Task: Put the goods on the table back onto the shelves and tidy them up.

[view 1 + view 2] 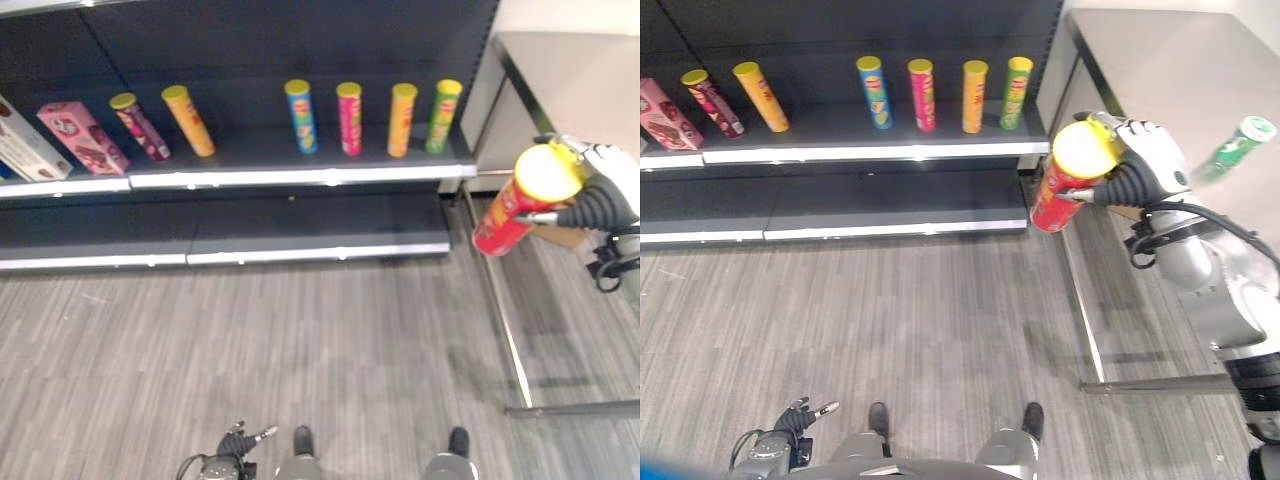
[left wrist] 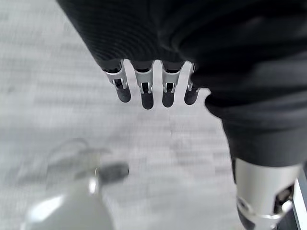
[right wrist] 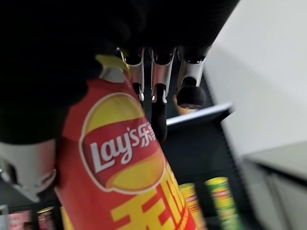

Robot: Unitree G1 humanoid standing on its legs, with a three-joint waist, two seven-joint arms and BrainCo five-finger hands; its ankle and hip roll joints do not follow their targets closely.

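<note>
My right hand (image 1: 1143, 158) is shut on a red chip can (image 1: 1062, 188) with a yellow lid. It holds the can tilted in the air, between the shelf's right end and the grey table (image 1: 1170, 70). In the right wrist view the fingers (image 3: 154, 86) curl round the can (image 3: 122, 167). A green bottle (image 1: 1236, 147) stands on the table behind that hand. Four cans stand upright on the upper shelf (image 1: 300, 176): blue (image 1: 300, 116), pink (image 1: 349, 119), orange (image 1: 401, 120), green (image 1: 443, 116). My left hand (image 1: 236, 444) hangs low over the floor, its fingers (image 2: 144, 91) straight and holding nothing.
Further left on the upper shelf stand a dark red can (image 1: 140, 127) and a yellow-orange can (image 1: 189, 121), next to a pink box (image 1: 82, 137) and a white box (image 1: 24, 140). A lower shelf (image 1: 220, 250) runs beneath. The table's metal frame (image 1: 502, 300) stands on the wood floor.
</note>
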